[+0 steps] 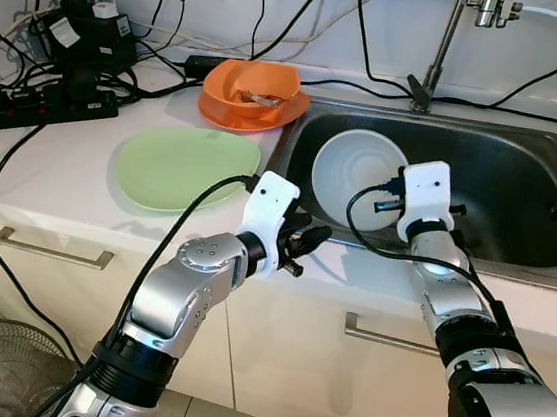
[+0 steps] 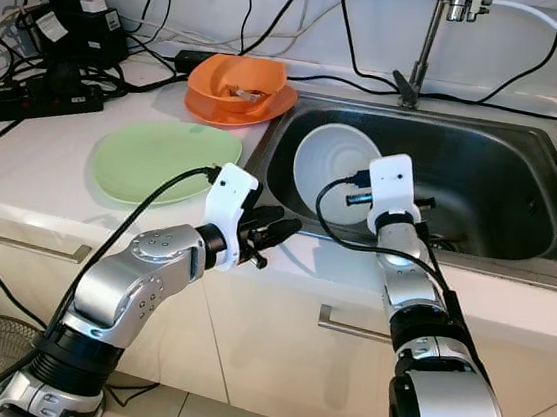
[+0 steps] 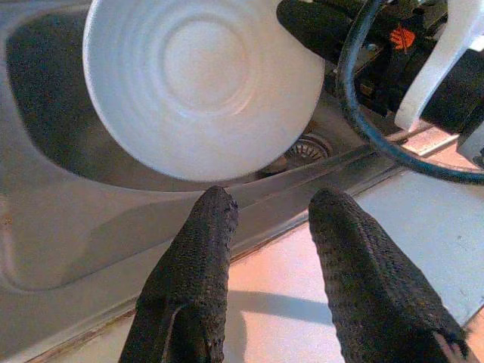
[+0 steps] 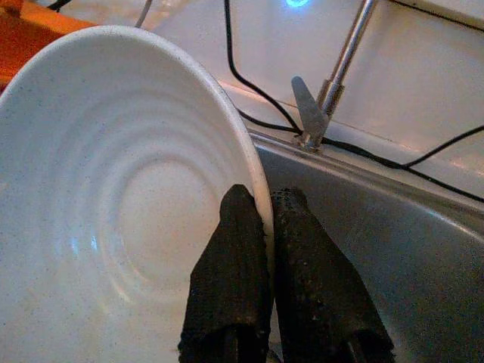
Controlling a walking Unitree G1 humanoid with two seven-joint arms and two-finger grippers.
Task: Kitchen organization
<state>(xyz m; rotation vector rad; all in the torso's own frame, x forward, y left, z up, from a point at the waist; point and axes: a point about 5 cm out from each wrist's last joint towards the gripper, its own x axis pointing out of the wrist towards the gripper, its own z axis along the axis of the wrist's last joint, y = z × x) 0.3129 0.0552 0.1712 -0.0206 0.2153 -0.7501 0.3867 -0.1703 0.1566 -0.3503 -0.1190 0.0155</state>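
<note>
Right wrist view: the right gripper (image 4: pixel 268 208) is closed on the rim of the white bowl (image 4: pixel 113 197), one black finger inside the rim and the other outside it. The bowl is tilted, with its ribbed interior facing the camera. Beyond the fingertips stands the faucet (image 4: pixel 340 68), mounted at the back edge of the steel sink (image 4: pixel 408 249).

In the left eye view, the same gripper's white wrist housing sits over the near wall of the sink (image 1: pixel 523 186), and the bowl (image 1: pixel 348 171) is held inside the basin, just to the left of that housing.

The left gripper (image 3: pixel 268 227) is open (fingers spread, nothing between them). It hovers over the counter edge (image 3: pixel 302 287) at the near rim of the sink, with the bowl ahead of its fingertips and apart from them.

To the left of the left gripper, a green plate (image 1: pixel 185 166) lies flat on the counter. Farther back, an orange bowl (image 1: pixel 251 93) rests on an orange plate beside the sink's far left corner. A power strip (image 1: pixel 39 106) with tangled cables lies well to the left.
</note>
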